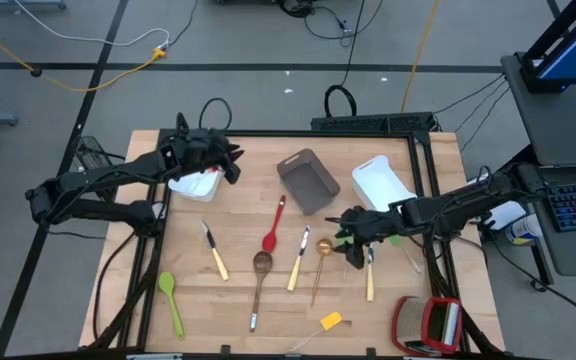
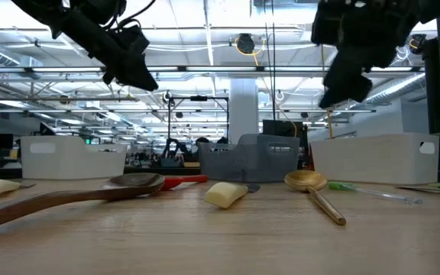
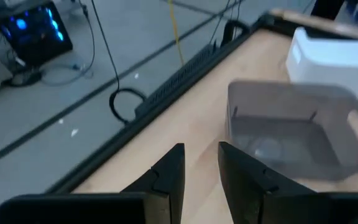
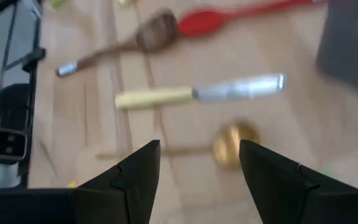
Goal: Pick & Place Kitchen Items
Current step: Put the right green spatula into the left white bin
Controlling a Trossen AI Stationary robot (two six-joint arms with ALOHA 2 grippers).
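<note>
Slim utensils lay scattered on the wooden table (image 1: 238, 300): one red spoon (image 1: 273, 228), one green spoon (image 1: 171, 300), one brown wooden spoon (image 1: 259, 282), one gold spoon (image 1: 320, 263) and three pale-handled knives. The right gripper (image 4: 199, 163) hovered above the gold spoon, fingers wide apart, empty. The left gripper (image 3: 200, 163), slightly parted and empty, hung near a white bin (image 1: 194, 184).

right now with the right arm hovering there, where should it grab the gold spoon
Grip the gold spoon across its thin straight handle, near the middle, coming straight down from above. It lies flat on the table with clear wood on both sides of the handle, while the round bowl is wider and harder to pinch. The right end effector, open, hovers right beside it.
</note>
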